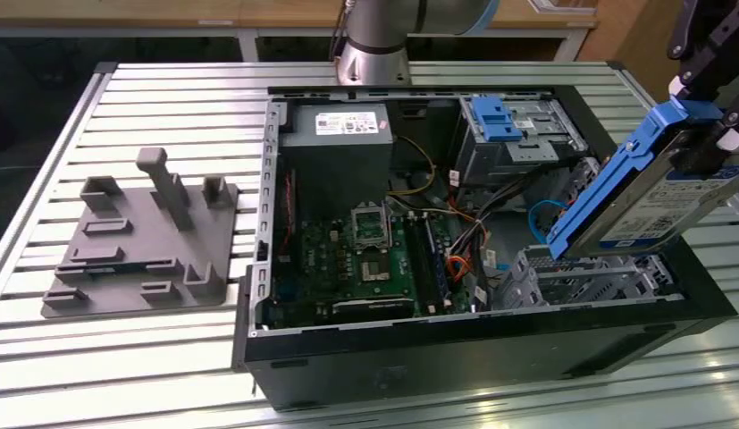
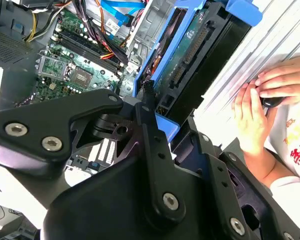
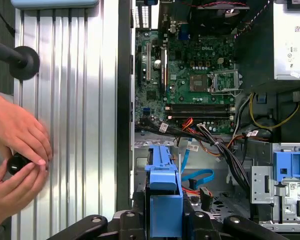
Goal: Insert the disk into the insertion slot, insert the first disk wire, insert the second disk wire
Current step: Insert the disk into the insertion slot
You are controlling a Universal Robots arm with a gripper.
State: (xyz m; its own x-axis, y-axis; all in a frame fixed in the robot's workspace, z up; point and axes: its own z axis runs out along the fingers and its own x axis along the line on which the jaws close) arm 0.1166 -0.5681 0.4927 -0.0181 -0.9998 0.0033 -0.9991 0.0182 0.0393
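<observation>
The disk [image 1: 646, 195] hangs tilted just above the insertion slot [image 1: 590, 279].

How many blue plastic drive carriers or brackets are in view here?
2. One blue carrier frames the disk, tilted over the insertion slot; one blue bracket sits on the taller grey bay. More may be hidden.

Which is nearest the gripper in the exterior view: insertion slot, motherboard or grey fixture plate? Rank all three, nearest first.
1. Insertion slot, below the gripper and its held disk, exterior view's right.
2. Motherboard, middle of the case.
3. Grey fixture plate, on the table, exterior view's left.
</observation>
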